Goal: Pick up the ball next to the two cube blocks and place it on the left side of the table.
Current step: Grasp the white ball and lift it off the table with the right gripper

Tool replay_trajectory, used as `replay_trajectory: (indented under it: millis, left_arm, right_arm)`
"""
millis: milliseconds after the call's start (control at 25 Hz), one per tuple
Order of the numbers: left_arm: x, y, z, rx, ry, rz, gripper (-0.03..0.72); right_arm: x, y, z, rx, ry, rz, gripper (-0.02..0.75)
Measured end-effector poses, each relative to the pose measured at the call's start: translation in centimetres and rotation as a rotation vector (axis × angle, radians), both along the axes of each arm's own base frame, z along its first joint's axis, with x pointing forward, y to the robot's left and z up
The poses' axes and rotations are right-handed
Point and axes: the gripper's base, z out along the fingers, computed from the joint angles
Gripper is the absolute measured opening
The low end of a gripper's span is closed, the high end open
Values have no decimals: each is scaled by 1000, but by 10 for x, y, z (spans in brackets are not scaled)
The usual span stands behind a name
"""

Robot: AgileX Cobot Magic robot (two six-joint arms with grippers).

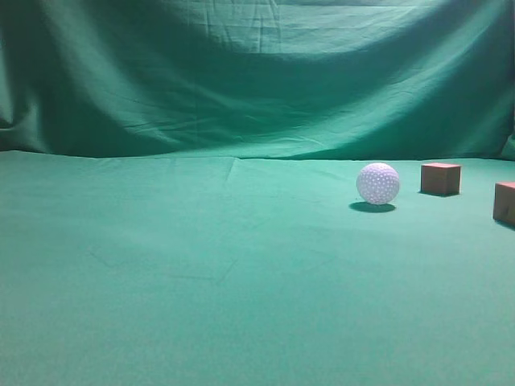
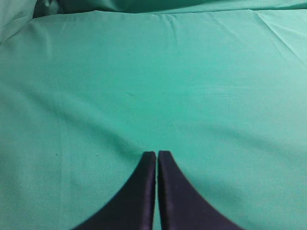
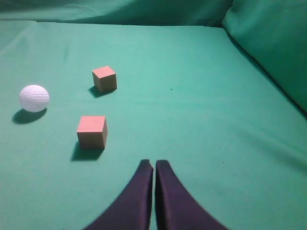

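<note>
The white dimpled ball (image 1: 377,183) rests on the green table (image 1: 201,281) at the right, left of the two reddish-brown cube blocks (image 1: 440,178) (image 1: 505,202). In the right wrist view the ball (image 3: 34,98) lies at the far left, with one cube (image 3: 104,78) farther off and one cube (image 3: 92,131) nearer. My right gripper (image 3: 154,165) is shut and empty, to the right of and nearer than the closest cube. My left gripper (image 2: 157,154) is shut and empty over bare cloth (image 2: 153,86). Neither gripper shows in the exterior view.
A green cloth backdrop (image 1: 257,72) hangs behind the table. It rises along the right side in the right wrist view (image 3: 268,43). Slight creases run across the cloth (image 1: 233,169).
</note>
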Motion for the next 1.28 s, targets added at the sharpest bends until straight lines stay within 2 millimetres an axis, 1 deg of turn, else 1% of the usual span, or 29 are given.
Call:
replay_trajectory:
  millis: [1000,1120,1280]
  left_arm:
    - [0,0,0,0,0,0,0]
    - [0,0,0,0,0,0,0]
    - [0,0,0,0,0,0,0]
  right_arm:
    - [0,0,1,1,-10,1,0]
    - [2,1,6,34,-73,3,0]
    - [5,4,24,83,-276,29,0]
